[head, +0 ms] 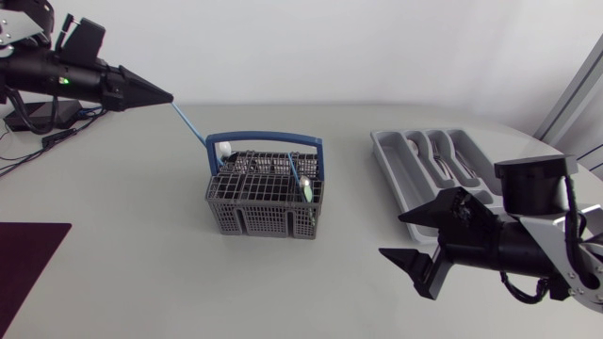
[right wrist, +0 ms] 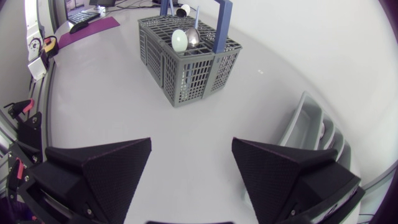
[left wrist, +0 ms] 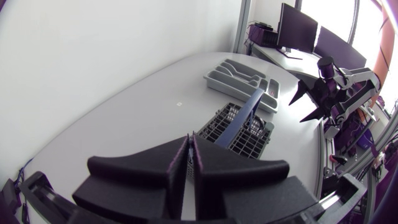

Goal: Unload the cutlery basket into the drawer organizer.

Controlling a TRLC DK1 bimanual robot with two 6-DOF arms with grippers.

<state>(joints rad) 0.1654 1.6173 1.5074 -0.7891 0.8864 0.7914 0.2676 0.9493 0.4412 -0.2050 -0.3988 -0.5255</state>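
The grey cutlery basket (head: 264, 200) with a blue handle stands mid-table. My left gripper (head: 168, 96) hovers to its upper left, shut on the thin light-blue handle of a utensil (head: 188, 122). Another utensil's white head (head: 223, 149) rests at the basket's rear left corner. In the left wrist view the shut fingers (left wrist: 168, 168) hide the grip, and the basket (left wrist: 239, 130) lies ahead. A pale green spoon (right wrist: 179, 40) and a metal spoon (right wrist: 193, 37) stand in the basket. The grey organizer (head: 391, 174) at the right holds some cutlery. My right gripper (head: 394, 234) is open and empty, in front of the organizer.
A dark purple mat (head: 28, 247) lies at the table's front left. The organizer's edge (right wrist: 305, 124) shows beside my right gripper (right wrist: 191, 149), with the basket (right wrist: 186, 68) farther ahead. Bare table lies between basket and organizer.
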